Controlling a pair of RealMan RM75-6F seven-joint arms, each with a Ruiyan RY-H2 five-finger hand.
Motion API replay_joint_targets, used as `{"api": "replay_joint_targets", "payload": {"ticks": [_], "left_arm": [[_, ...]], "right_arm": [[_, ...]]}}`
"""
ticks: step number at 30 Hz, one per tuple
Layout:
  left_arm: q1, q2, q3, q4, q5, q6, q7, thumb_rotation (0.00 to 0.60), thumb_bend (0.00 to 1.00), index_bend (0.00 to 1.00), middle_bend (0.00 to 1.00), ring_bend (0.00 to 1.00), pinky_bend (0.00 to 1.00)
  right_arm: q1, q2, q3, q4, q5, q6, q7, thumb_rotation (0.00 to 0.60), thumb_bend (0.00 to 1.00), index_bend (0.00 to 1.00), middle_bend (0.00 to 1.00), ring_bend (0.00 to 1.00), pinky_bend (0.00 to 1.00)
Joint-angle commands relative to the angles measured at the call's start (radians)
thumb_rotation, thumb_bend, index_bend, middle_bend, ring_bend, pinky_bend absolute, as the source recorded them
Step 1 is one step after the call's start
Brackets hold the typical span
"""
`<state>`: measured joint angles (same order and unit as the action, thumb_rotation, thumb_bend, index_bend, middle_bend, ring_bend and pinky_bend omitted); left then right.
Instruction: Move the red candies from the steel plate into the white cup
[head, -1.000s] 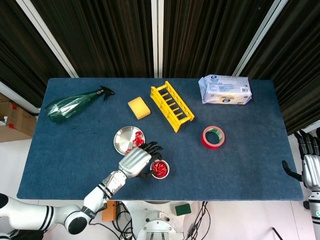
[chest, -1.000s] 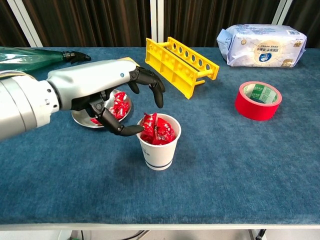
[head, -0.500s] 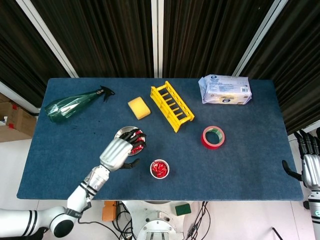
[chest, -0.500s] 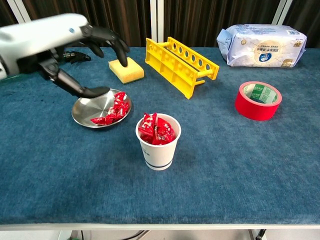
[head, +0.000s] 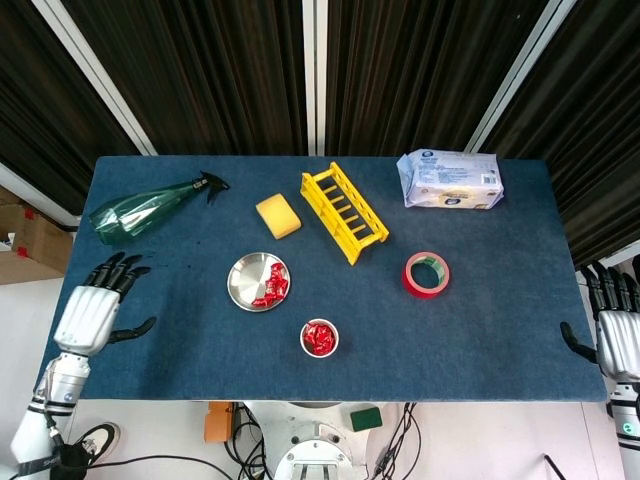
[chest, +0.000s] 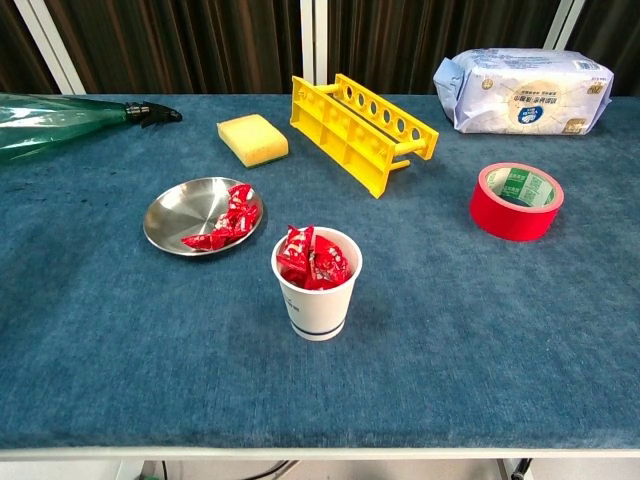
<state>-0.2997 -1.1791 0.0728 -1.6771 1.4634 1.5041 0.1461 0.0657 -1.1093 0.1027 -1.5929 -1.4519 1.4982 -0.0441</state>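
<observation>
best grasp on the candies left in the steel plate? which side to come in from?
Probably pinch the red candies from above. They lie flat in a loose cluster against the right side of the shallow steel plate, so the raised rim blocks a sideways approach. The left hand, open at the table's left edge, is nearest.

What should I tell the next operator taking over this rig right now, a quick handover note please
Left hand: open, empty, over the table near its left edge.
Right hand: fingers apart, holding nothing, beyond the right edge.
Steel plate: front-left of centre, a few red candies lying on its right side.
White cup: upright, just right of and nearer than the plate, piled with candies to the rim.
Done: part of the candies are in the cup.
Left: move the remaining candies from plate to cup; the cup looks nearly full, so place them carefully.
</observation>
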Motion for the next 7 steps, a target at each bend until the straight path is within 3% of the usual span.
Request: {"api": "replay_joint_targets", "payload": {"ticks": [1,7], "left_arm": [[0.066,0.022,0.027,0.028,-0.001,0.044,0.056,0.282,0.05,0.08,0.0,0.0,0.09],[0.132,0.006,0.022,0.076,0.043,0.128,0.036,0.251,0.05,0.07,0.0,0.0,0.09]], "right_arm": [[0.002,-0.01,0.002,0.007,0.011,0.0,-0.03,0.6,0.3,0.0,0.0,0.0,0.0],[0.002,-0.01,0.011,0.0,0.035,-0.006,-0.045,0.6,0.29,0.0,0.0,0.0,0.0]]}}
